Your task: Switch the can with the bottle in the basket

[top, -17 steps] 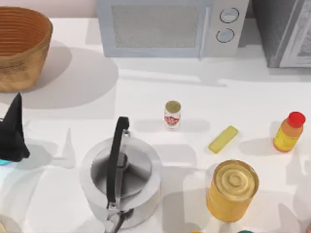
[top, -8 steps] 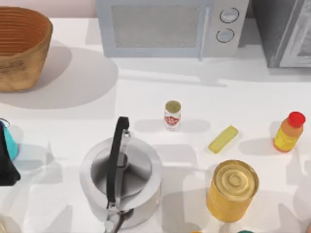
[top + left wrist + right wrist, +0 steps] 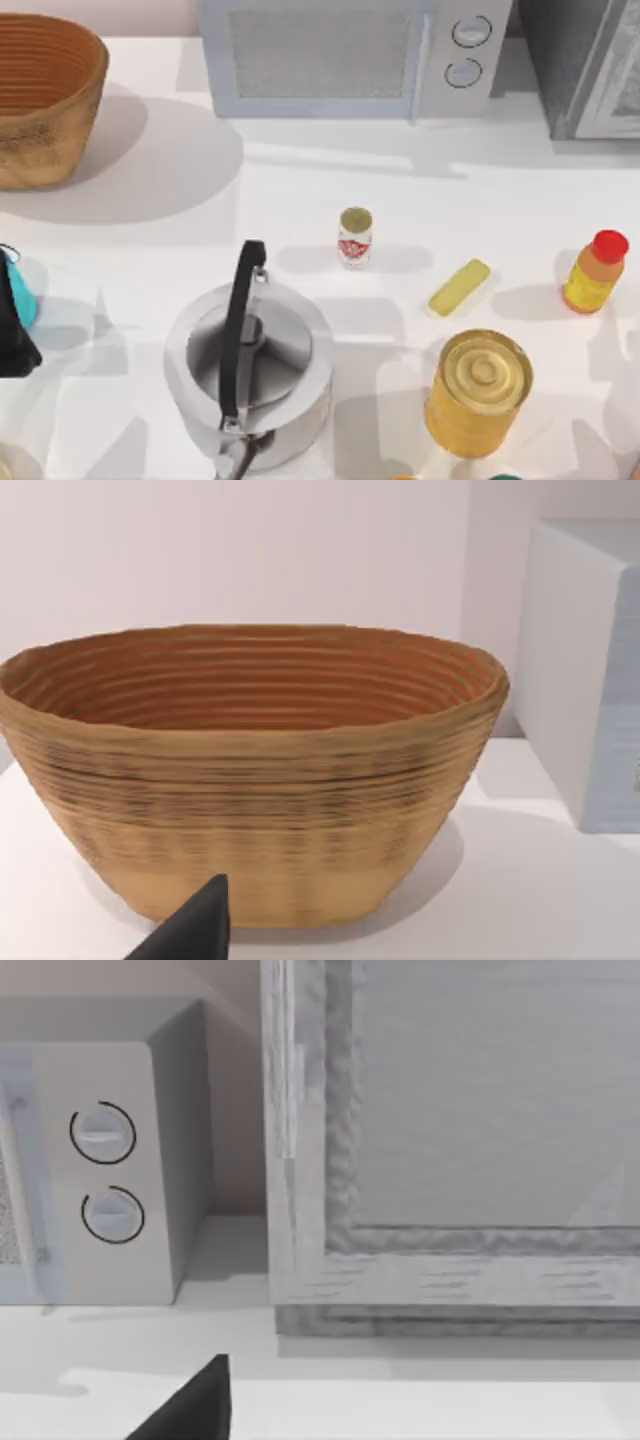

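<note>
The basket (image 3: pixel 45 95) sits at the far left corner of the table, tall-sided and stiff-looking; the left wrist view looks straight at its ribbed wall and shows nothing poking above the rim. I can't see down to its floor. The left gripper (image 3: pixel 12 325) hangs at the left edge, nearer than the basket, a dark finger and a teal patch showing; whether its fingers are apart or together I cannot tell.

A steel kettle (image 3: pixel 247 375) with an upright black handle stands near the front, between that gripper and the middle of the table, and I'd judge it an obstacle for any low sweep rightward.

The can (image 3: pixel 354 237) stands upright at mid-table, apart from everything. It looks light, rigid and smooth, so probably slippery; a squeeze across its slim body below the gold top seems safest. Behind it is the microwave (image 3: pixel 355 55), well clear.

A flat yellow bar (image 3: pixel 459 287) lies to its right, and a big gold tin (image 3: pixel 478 392) stands nearer.

The bottle (image 3: pixel 594 272) stands upright near the right edge. Plastic, likely light with a little give; grip the body under the red cap.

The right gripper (image 3: pixel 190 1405) shows one dark fingertip in its wrist view; its state I cannot tell.
</note>
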